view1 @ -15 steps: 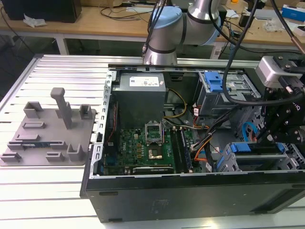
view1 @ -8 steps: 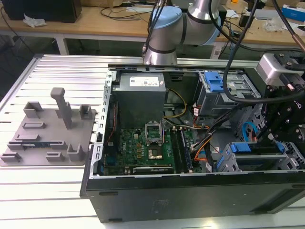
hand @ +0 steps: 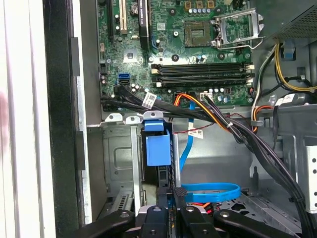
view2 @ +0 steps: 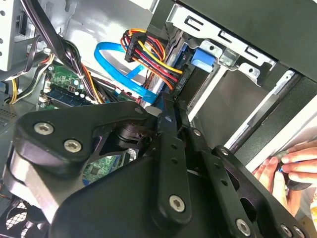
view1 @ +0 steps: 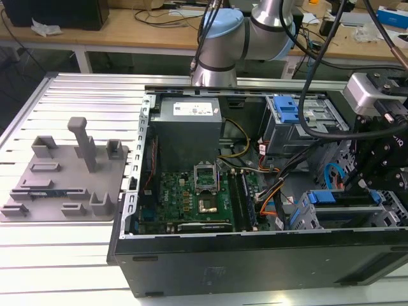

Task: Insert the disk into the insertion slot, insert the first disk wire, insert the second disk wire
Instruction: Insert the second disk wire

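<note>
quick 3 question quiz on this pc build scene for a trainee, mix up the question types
1. True or false: the grey fixture plate lies outside the computer case, on the exterior view's left.
2. The gripper is nearest to: A the power supply, B the disk in its blue caddy, C the processor socket.
3. Fill in: the flat looped cable beside the gripper is ___ in colour.
Key: 1 true; 2 B; 3 blue.
</note>
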Available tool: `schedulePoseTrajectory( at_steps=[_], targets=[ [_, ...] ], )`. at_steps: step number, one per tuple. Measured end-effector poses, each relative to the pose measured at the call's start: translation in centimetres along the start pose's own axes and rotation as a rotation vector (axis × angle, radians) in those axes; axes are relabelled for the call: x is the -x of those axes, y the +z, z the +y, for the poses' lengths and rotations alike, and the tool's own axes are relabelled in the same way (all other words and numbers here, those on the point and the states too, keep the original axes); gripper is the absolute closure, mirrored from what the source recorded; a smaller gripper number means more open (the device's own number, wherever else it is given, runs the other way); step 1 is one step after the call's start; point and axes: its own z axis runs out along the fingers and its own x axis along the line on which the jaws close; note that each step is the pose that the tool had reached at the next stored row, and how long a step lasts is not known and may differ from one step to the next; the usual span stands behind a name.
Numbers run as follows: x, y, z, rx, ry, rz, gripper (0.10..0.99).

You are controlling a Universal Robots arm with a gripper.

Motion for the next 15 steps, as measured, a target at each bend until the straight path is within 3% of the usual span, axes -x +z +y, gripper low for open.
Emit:
schedulePoseTrajectory(
  at_steps=[15],
  targets=[
    [-0.01, 0.55, -0.05, 0.000, -0.014, 0.0003, 0.925]
  ],
)
